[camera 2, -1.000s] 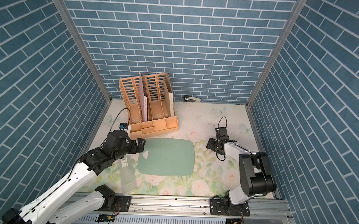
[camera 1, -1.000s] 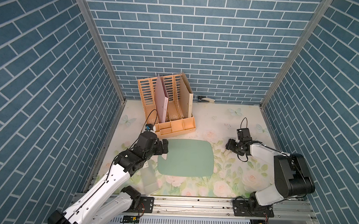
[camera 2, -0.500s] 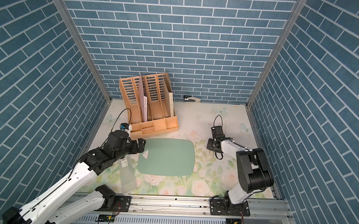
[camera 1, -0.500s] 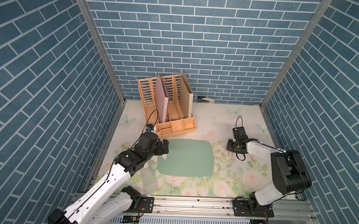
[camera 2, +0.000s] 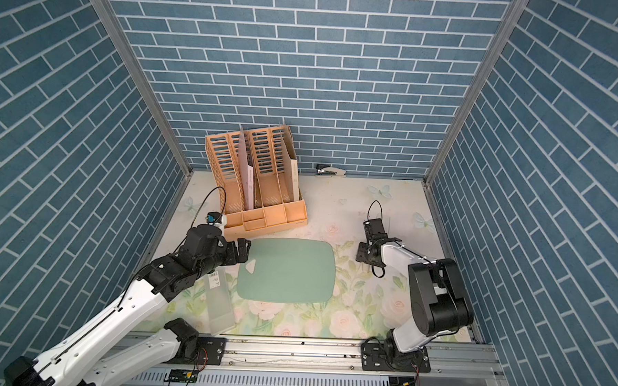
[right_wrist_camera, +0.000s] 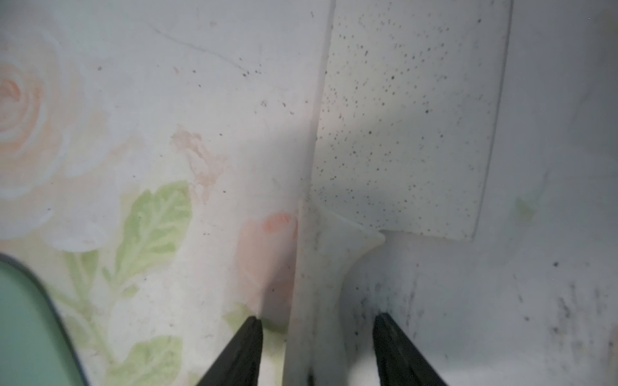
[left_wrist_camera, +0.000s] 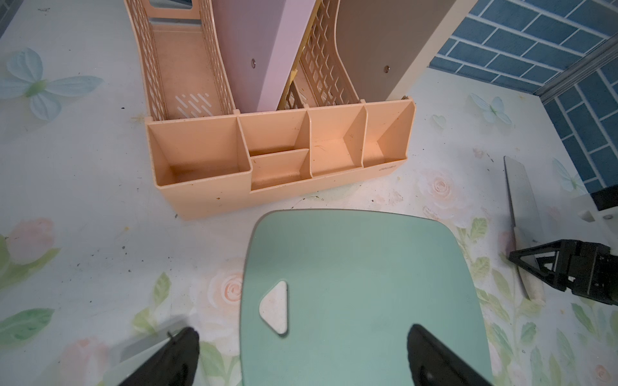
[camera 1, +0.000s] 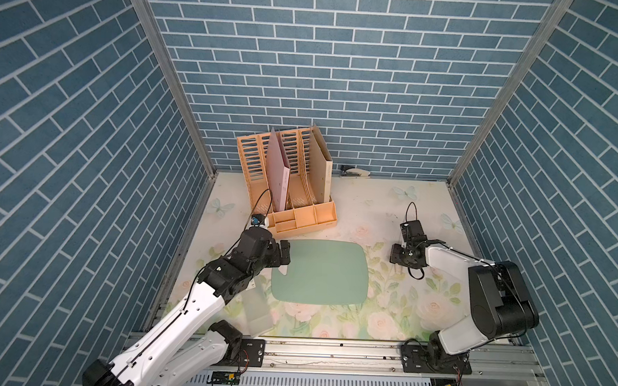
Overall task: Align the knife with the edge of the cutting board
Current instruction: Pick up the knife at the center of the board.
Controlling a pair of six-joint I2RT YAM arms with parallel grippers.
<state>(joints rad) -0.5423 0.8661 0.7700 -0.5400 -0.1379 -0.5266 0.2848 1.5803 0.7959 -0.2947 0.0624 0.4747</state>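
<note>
Knife (right_wrist_camera: pixel 411 127) on mat (camera 1: pixel 389 211) right of cutting board (camera 1: pixel 320 271), apart; right gripper (right_wrist_camera: pixel 316 319) straddles handle (right_wrist_camera: pixel 317 267), jaws parted, no contact. Left gripper (left_wrist_camera: pixel 302 327) spread wide over board; organiser (camera 1: pixel 301 220) just behind. Knife indistinct in top views.

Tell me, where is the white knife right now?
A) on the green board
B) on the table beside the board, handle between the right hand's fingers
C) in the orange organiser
B: the knife lies on the table, apart from the cutting board, its handle inside the open right hand.
</note>
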